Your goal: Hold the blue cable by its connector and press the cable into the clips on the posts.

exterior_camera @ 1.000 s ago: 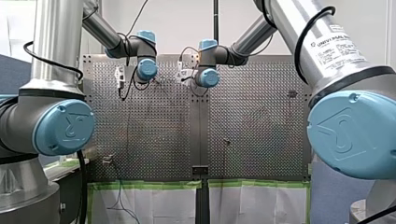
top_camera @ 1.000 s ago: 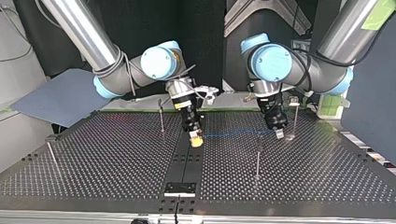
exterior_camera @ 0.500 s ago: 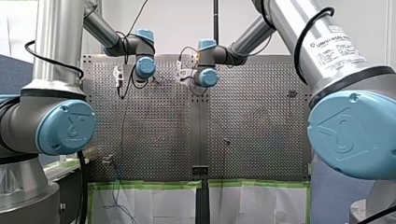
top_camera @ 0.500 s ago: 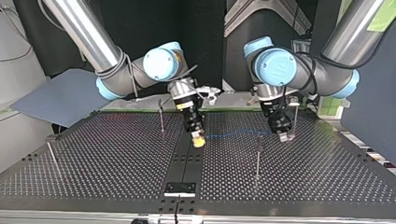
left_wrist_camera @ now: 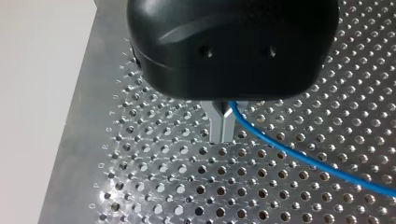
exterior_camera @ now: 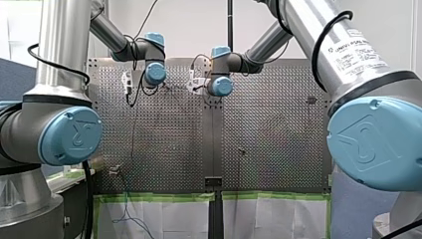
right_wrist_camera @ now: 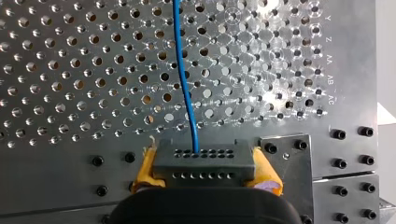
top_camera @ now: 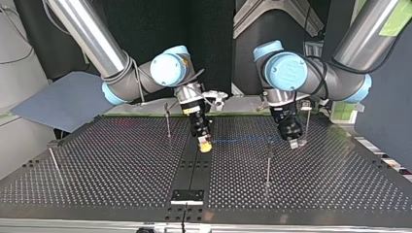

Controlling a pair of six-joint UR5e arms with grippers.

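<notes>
In the right wrist view my right gripper (right_wrist_camera: 204, 173) is shut on a grey connector (right_wrist_camera: 203, 156), one yellow pad on each side of it. The blue cable (right_wrist_camera: 185, 79) leaves the connector and runs away over the perforated plate. In the left wrist view my left gripper (left_wrist_camera: 223, 136) has its metal fingers shut on the blue cable (left_wrist_camera: 299, 156), which trails off to one side. In the top view the cable (top_camera: 248, 140) stretches between my right gripper (top_camera: 205, 144) and my left gripper (top_camera: 293, 141). A thin post (top_camera: 268, 162) stands just in front of the cable.
More thin posts stand on the perforated table (top_camera: 121, 174): one (top_camera: 167, 121) beside my right gripper, one (top_camera: 306, 121) close behind my left gripper, one (top_camera: 53, 162) at the top view's far left. A black plate (top_camera: 187, 195) sits at the near edge.
My left gripper has shifted slightly toward the top view's right, nearer the post behind it. My right gripper has barely moved. Both grips are unchanged.
</notes>
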